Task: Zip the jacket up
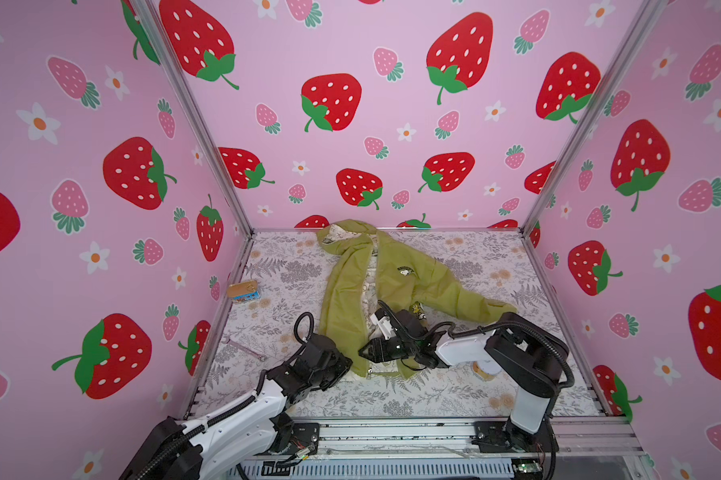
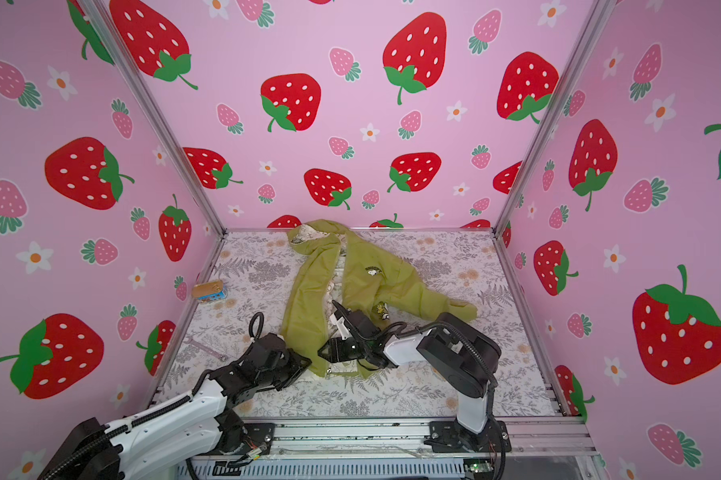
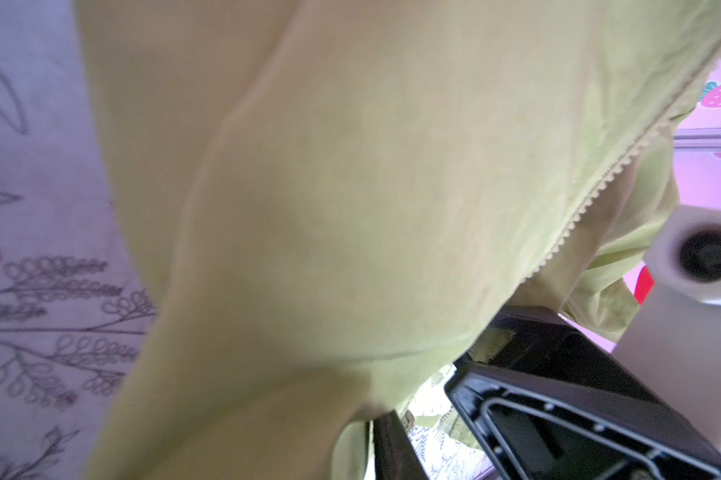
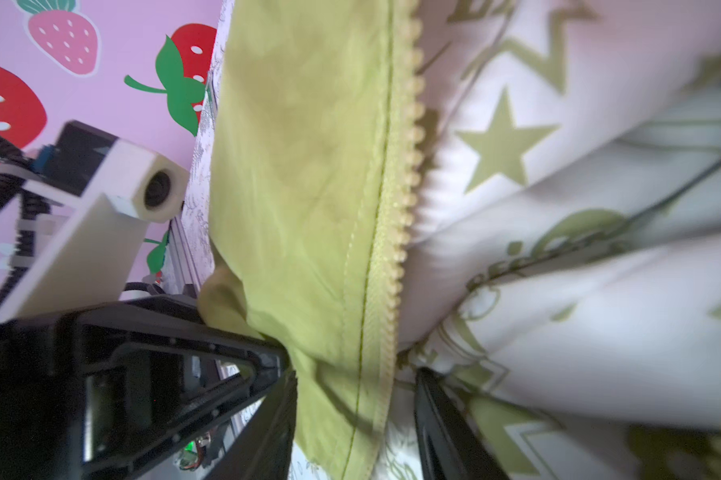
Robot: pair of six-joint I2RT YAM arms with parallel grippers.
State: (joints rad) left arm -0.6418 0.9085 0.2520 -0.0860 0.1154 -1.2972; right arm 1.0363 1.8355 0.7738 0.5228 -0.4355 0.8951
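The olive-green hooded jacket [image 1: 350, 291] [image 2: 309, 291] lies on the table with its hood at the far side and its front open, so the pale printed lining [image 4: 558, 291] shows. My left gripper [image 1: 347, 365] [image 2: 307, 362] is at the near hem of the left front panel. Olive cloth [image 3: 309, 208] drapes over it; one dark finger [image 3: 392, 449] presses against the cloth and the other finger is hidden. My right gripper [image 1: 363, 351] [image 2: 321, 351] [image 4: 354, 415] points left at the same hem. Its jaws stand apart on either side of the zipper edge [image 4: 408, 166].
A small tin [image 1: 243, 291] [image 2: 209, 289] sits near the left wall. A lilac wrench [image 1: 244, 348] lies left of my left arm. A tape roll [image 1: 485, 370] lies under my right arm. Strawberry-print walls close three sides, and a metal rail [image 1: 392, 432] runs along the front.
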